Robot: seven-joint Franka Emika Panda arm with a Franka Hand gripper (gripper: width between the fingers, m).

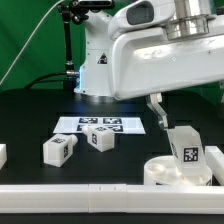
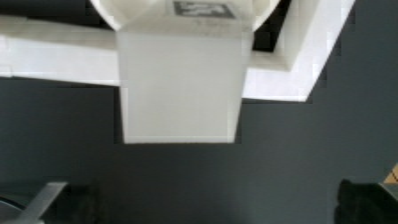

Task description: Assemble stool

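Gripper (image 2: 210, 200) is spread wide open with nothing between the fingertips (image 2: 43, 200). It hovers close over the upright leg (image 1: 186, 148) in the lower right of the exterior view. That leg stands on the round seat (image 1: 156, 173), which sits just beside the long white bar (image 1: 70, 190) running along the bottom edge. 2 more legs lie loose on the black table (image 1: 30, 120): the near leg (image 1: 60, 150) at lower left and the far leg (image 1: 100, 138) just beside it, closer to centre. Both are in front of the marker board (image 1: 122, 124).

Handling-wise, my guess is these are light, rigid plastic blocks that won't squash or dent. The faces look smooth though, so probably a bit slippery. I'd pinch the upright leg across its 2 flat side faces, up near the top, square on so it doesn't twist out. The wrist view shows it lined up roughly between the fingers already.

Room is the catch. The bar hems the seat in on the near side, so I'd come straight down from above. The middle of the table is wide open, apart from those 2 loose legs.
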